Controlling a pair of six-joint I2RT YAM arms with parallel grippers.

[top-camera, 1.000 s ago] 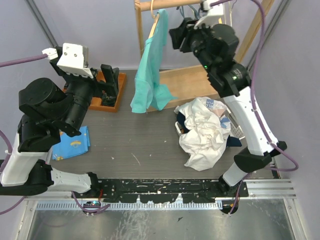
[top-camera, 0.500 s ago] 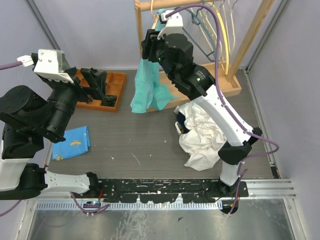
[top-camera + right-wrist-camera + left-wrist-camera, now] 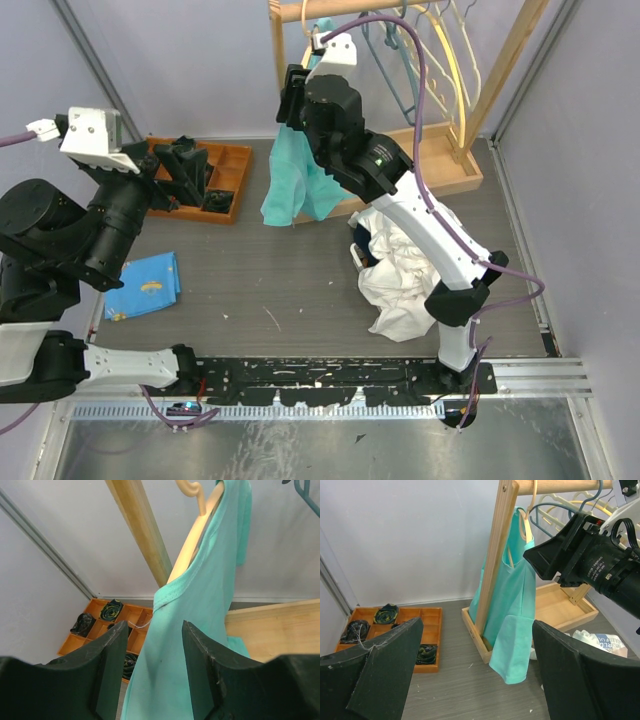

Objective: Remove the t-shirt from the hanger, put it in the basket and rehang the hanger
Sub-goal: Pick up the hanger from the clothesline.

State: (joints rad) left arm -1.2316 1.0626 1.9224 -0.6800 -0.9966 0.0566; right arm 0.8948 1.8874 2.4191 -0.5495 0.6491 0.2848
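Observation:
A teal t-shirt hangs on a pale wooden hanger from the top rod of a wooden rack. My right gripper is raised by the shirt's upper part. In the right wrist view it is open, and the shirt's front fills the gap between and beyond the fingers. I cannot tell if they touch it. My left gripper is open and empty, well left of the rack. In its own view it faces the shirt and the hanger from a distance.
An orange compartment tray with rolled dark socks stands at the back left. A heap of white clothes lies right of centre. A blue cloth lies at the left. Several bare hangers hang over the rack's base tray.
My right arm has swung from the rack's right side over to the left, up to the top of the t-shirt. My left gripper has drawn back to the left.

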